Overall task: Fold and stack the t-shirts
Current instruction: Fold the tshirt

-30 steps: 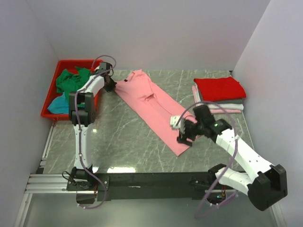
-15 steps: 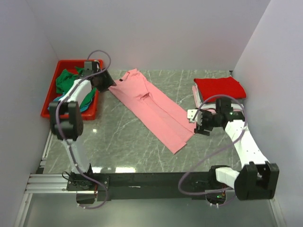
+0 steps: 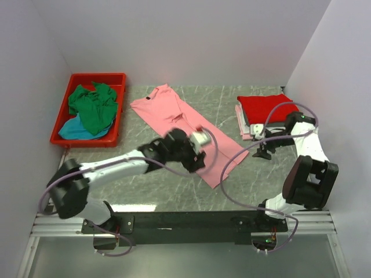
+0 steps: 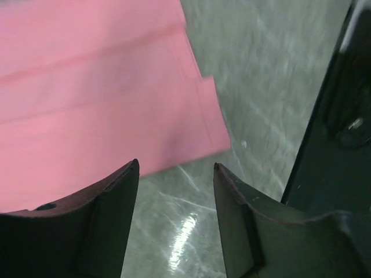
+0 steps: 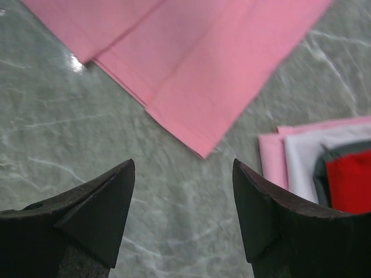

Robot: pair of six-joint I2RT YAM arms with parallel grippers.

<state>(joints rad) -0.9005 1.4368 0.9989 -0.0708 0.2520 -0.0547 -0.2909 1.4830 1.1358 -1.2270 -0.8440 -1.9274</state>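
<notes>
A salmon pink t-shirt (image 3: pixel 179 124), folded into a long strip, lies diagonally across the table; its near end shows in the left wrist view (image 4: pixel 98 87) and its corner in the right wrist view (image 5: pixel 197 63). My left gripper (image 3: pixel 196 157) hovers over the strip's near end, open, with bare table between its fingers (image 4: pixel 175 174). My right gripper (image 3: pixel 264 149) is open over bare table (image 5: pixel 182 168), between the strip's corner and the folded stack. That stack has a red t-shirt (image 3: pixel 268 107) on top and pale pink and white ones (image 3: pixel 246 124) beneath.
A red bin (image 3: pixel 64 139) at the far left holds a crumpled green t-shirt (image 3: pixel 93 107) and a teal one (image 3: pixel 72 130). White walls close in the table on both sides. The black rail (image 3: pixel 191 219) runs along the near edge.
My left gripper opened, left the shirt's collar end by the bin and swung to the strip's near end. My right gripper pulled away to the right, toward the stack.
</notes>
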